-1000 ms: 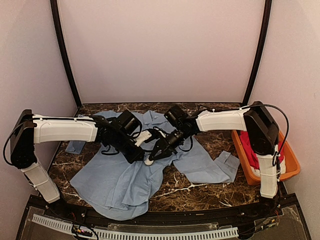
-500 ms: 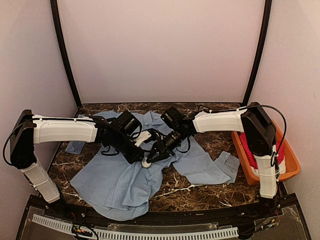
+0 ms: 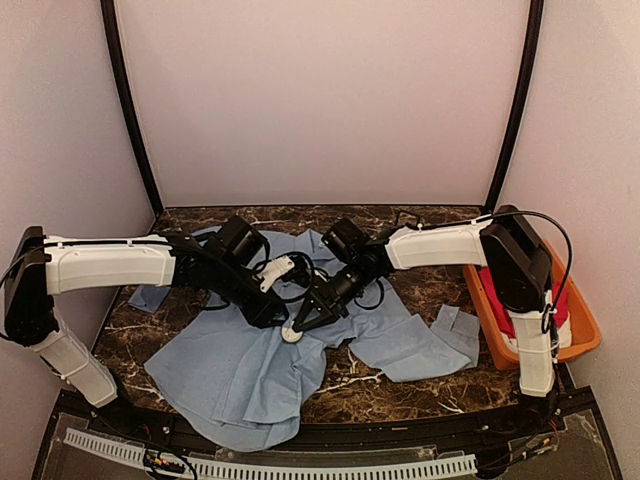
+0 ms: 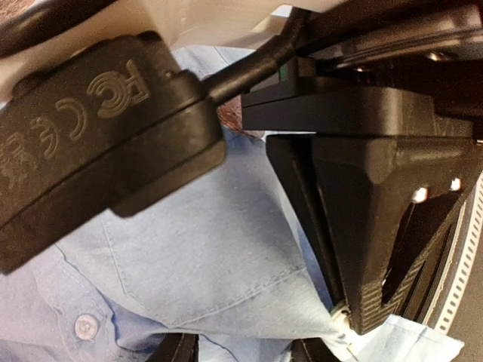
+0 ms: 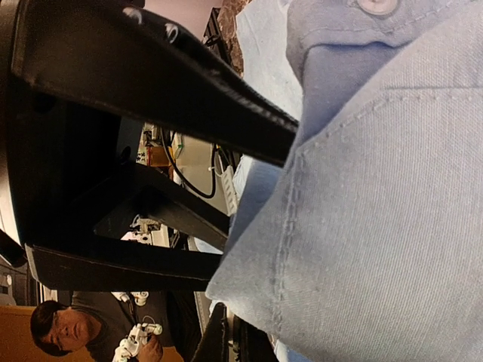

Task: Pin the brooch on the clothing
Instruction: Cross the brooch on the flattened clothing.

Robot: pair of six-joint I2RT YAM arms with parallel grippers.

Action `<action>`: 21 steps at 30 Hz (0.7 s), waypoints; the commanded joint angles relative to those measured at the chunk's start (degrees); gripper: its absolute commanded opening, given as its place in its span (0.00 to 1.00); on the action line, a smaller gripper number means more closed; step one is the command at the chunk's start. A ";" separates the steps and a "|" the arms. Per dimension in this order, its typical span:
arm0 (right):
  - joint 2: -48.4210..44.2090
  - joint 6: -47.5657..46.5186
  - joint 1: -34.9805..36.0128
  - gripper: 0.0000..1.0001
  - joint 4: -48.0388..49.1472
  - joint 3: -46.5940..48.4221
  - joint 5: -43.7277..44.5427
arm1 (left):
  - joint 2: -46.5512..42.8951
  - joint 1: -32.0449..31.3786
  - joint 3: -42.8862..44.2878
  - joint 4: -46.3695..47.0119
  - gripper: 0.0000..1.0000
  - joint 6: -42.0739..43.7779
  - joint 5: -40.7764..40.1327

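A white and black left arm (image 3: 110, 265) reaches in from the left edge, low over a dark brown marble tabletop (image 3: 420, 385). Its black left tool (image 3: 272, 312) points down at the middle of a large light blue long-sleeved button-up shirt (image 3: 230, 370). The shirt lies spread and rumpled across the tabletop, with one sleeve trailing to the left rear and the other to the right, ending in a cuff (image 3: 455, 325).

In the left wrist view, the left tool's two fingertips (image 4: 181, 351) show at the bottom edge with a gap between them. The tool stands partly open with nothing visible in its hold, above a stitched panel of the shirt and a small pale button (image 4: 85, 326).

Just right of the left tool, a small white round brooch (image 3: 291, 333) is held up against the shirt's lifted front, where the two tools meet. The black right tool (image 3: 303, 320) angles down to it from the right with its fingers closed together. Its tips hold the brooch. In the right wrist view, a fold of blue cloth hides those tips.

The white right arm (image 3: 440, 243) stretches back to the right. At the far right, an orange plastic bin (image 3: 575, 345) holds a red garment (image 3: 497, 287); the bin is near the cuff and apart from the shirt's body
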 commanded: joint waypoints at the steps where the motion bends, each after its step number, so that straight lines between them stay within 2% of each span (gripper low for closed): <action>1: -1.99 -1.68 0.27 0.00 7.90 -1.42 -2.36 | -2.34 -0.62 -0.05 1.54 0.42 0.60 7.02; 5: -2.40 -0.70 0.27 0.00 10.77 -3.00 -4.95 | -2.80 -0.52 0.04 0.79 0.52 0.62 6.32; 8: -2.53 0.45 0.10 0.00 13.03 -3.90 -6.53 | -3.43 -0.28 -0.24 0.62 0.63 0.33 6.06; 15: -3.30 6.74 -0.87 0.00 22.07 -7.38 -9.91 | -7.56 1.11 -0.89 -0.29 0.73 -1.23 2.97; 17: -3.45 8.20 -1.32 0.00 24.40 -8.18 -10.40 | -8.99 1.52 -1.34 -0.25 0.79 -1.73 2.18; 20: -3.44 10.03 -1.56 0.00 27.27 -8.98 -11.28 | -10.53 1.66 -1.46 -0.84 0.96 -1.96 1.58; 21: -3.55 10.98 -1.63 0.00 29.01 -9.44 -11.62 | -11.09 1.70 -1.42 -1.13 0.98 -1.87 1.45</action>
